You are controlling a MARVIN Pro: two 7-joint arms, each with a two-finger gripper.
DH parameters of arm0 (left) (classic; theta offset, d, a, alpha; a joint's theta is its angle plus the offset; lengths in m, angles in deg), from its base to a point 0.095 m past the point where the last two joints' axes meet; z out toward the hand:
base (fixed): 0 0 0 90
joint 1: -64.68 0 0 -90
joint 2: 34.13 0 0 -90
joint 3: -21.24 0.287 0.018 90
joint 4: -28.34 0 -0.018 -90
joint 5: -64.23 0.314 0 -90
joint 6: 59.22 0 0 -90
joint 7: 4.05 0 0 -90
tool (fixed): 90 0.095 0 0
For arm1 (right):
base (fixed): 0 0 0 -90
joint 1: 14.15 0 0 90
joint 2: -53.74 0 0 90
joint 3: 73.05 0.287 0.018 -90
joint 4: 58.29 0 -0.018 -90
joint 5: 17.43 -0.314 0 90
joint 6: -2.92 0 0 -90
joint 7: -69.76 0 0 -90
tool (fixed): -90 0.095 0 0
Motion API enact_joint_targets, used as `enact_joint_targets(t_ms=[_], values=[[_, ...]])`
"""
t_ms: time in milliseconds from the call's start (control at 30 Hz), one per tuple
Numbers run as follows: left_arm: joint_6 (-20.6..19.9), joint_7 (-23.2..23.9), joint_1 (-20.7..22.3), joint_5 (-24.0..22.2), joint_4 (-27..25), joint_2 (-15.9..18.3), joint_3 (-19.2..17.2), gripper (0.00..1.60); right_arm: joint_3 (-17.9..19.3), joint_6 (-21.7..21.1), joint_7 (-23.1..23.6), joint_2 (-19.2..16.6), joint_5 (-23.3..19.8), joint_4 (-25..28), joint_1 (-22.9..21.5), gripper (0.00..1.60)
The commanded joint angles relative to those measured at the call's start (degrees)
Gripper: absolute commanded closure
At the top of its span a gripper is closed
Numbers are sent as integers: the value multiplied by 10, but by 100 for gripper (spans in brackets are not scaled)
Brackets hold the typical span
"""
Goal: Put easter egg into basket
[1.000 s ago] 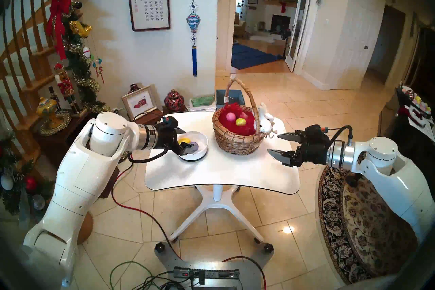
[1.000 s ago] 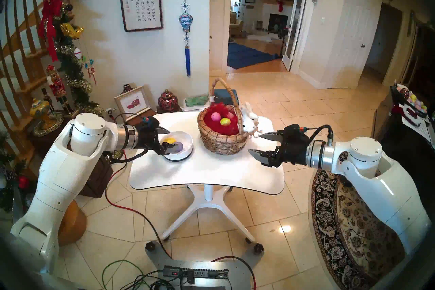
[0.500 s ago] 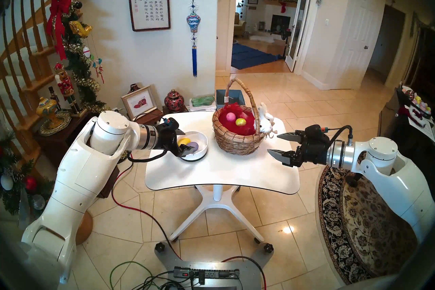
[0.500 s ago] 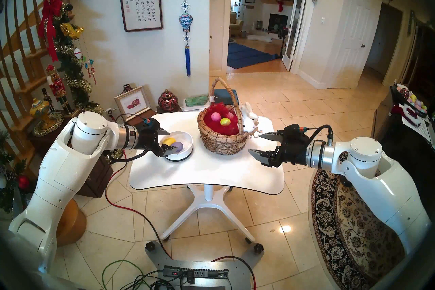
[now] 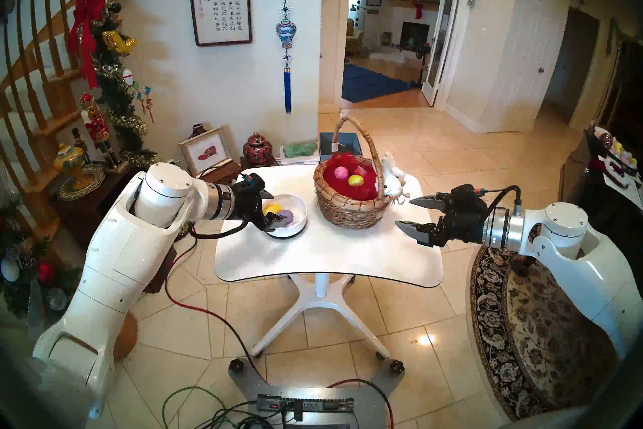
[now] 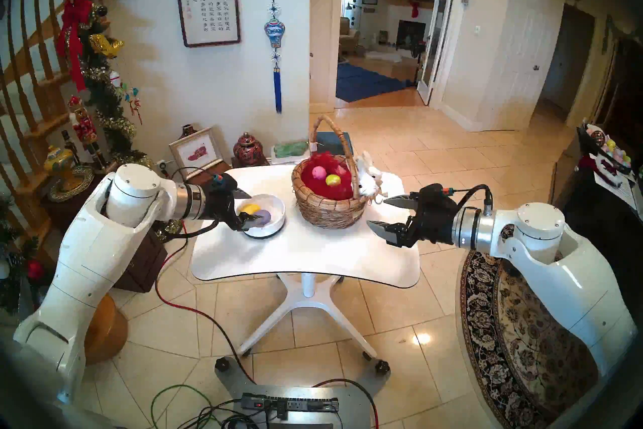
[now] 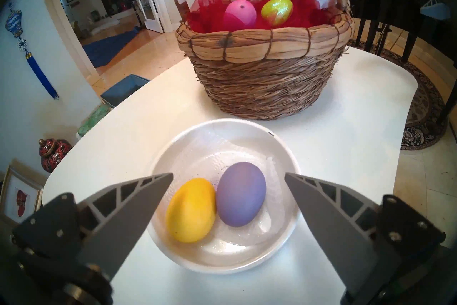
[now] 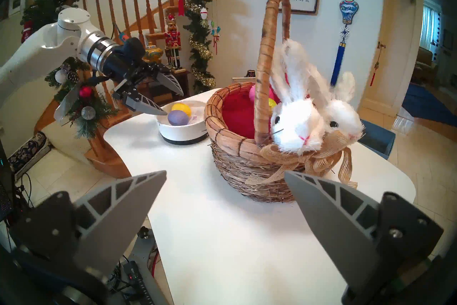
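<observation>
A yellow egg (image 7: 190, 210) and a purple egg (image 7: 241, 198) lie side by side in a low white bowl (image 7: 223, 122) on the table's left side. My left gripper (image 7: 228, 174) hovers open just above the bowl's near rim, its fingers straddling both eggs and touching neither. The wicker basket (image 5: 351, 209) stands mid-table with red mesh lining, a tall handle and white plush bunnies (image 8: 296, 121) on its right rim. A pink egg (image 7: 238, 14) and a glittery yellow-green egg (image 7: 277, 11) rest inside it. My right gripper (image 5: 403, 212) is open and empty, right of the basket.
The white pedestal table (image 5: 327, 254) has bare surface in front of the bowl and the basket. A blue bin (image 5: 339, 144) sits on the floor behind it. A dark side table with vases (image 5: 80, 188) stands left. A patterned rug (image 5: 522, 330) lies right.
The left arm has shifted only very slightly over the bowl, with its gripper still open. The right arm, the basket and the eggs have not moved.
</observation>
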Motion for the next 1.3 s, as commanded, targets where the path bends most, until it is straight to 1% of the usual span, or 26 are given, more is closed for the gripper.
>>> enact_joint_targets(t_ms=[0,200,500,600,700,767,833,900,933,1033,1267], values=[[-2,7,20,4,7,-1,9,0,5,1,-1,-1,-1,1,-1,0],[0,7,26,10,16,-3,16,0,5,1,-1,-1,-1,1,-1,0],[0,6,28,13,21,-8,15,1,5,1,-1,-1,-1,1,-1,0],[1,7,28,15,22,-8,16,10,5,1,-1,-1,-1,1,-1,0],[3,7,28,17,23,-9,16,15,5,1,-1,-1,-1,1,-1,0],[4,7,27,19,23,-9,16,29,5,1,-1,-1,-1,1,-1,0],[6,8,24,19,20,-9,16,48,5,1,-1,-1,-1,1,-1,0],[8,9,23,20,20,-8,16,61,5,1,-1,-1,-1,1,-1,0],[8,10,23,20,20,-8,16,72,5,1,-1,-1,-1,1,-1,0],[8,11,22,21,18,-7,16,76,5,1,-1,-1,-1,1,-1,0],[9,13,21,23,18,-7,17,67,5,1,-1,-1,-1,1,-1,0]])
